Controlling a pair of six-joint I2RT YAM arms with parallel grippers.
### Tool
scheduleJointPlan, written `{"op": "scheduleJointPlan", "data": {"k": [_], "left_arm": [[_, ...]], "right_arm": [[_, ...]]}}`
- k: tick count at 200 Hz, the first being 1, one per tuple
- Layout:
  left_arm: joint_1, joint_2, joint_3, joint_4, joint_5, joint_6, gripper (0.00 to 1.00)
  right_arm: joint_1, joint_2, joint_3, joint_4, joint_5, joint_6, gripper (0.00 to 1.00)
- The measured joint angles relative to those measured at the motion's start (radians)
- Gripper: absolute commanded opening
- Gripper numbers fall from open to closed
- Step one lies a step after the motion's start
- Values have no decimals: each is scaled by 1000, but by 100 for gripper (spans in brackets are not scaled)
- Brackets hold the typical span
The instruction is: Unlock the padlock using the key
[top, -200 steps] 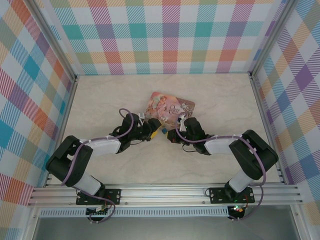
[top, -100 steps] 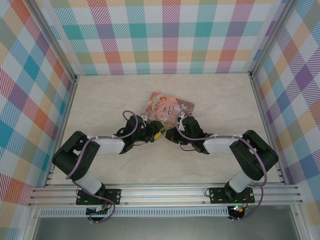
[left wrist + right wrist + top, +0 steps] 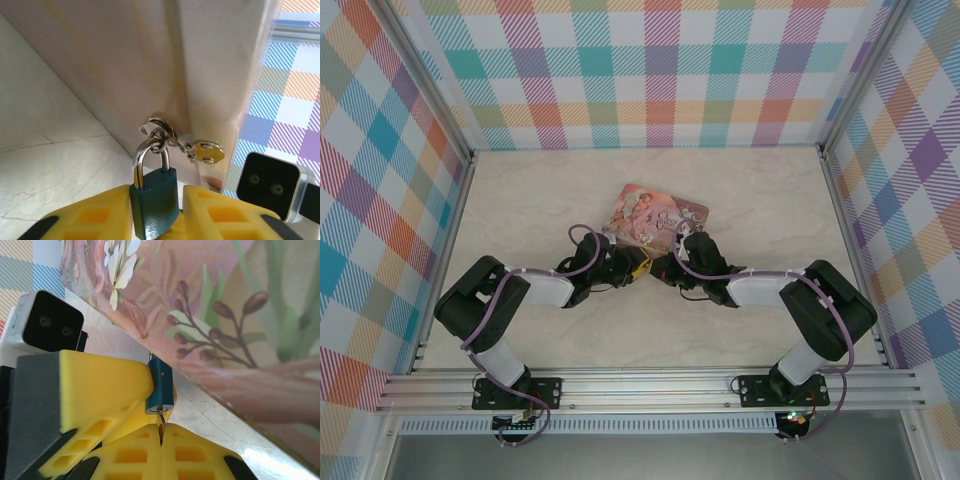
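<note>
Your right gripper (image 3: 160, 432) is pinched fully closed on the key (image 3: 160, 420), whose thin blade runs straight up from the pads to the underside of the padlock (image 3: 161, 387). Your left gripper (image 3: 157, 195) has the padlock body between its pads and looks clamped on it. One pad plainly touches, and the other seems to. The padlock is held just beside the wall of the tin (image 3: 240, 315), where the two grippers meet nose to nose. Its shackle (image 3: 149, 152) passes through the ring (image 3: 159, 131) of the tin's metal clasp.

So pickup, bracing and alignment look done, and the key appears to be at or inside the keyway — how deep, you cannot tell. The shackle sits down in the body on both legs, so the padlock is locked. Left for you: seat the key, turn it, pull the shackle free.
</note>
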Motion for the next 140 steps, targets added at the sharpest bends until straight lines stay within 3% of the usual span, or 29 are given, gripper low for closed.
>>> {"op": "scheduleJointPlan", "data": {"k": [32,61,102,140], "left_arm": [[-1,1,0,0,-6,-14,13],[-1,1,0,3,-12,-14,0],[-2,0,0,5,-16,-13,0],[-3,-1,1,0,-23,-8,0]], "right_arm": [[0,0,0,0,5,3,8],[-2,0,0,0,11,3,19],[-9,-21,0,-16,6,-17,33],[-34,-148,-4,-112,32,-121,52]]}}
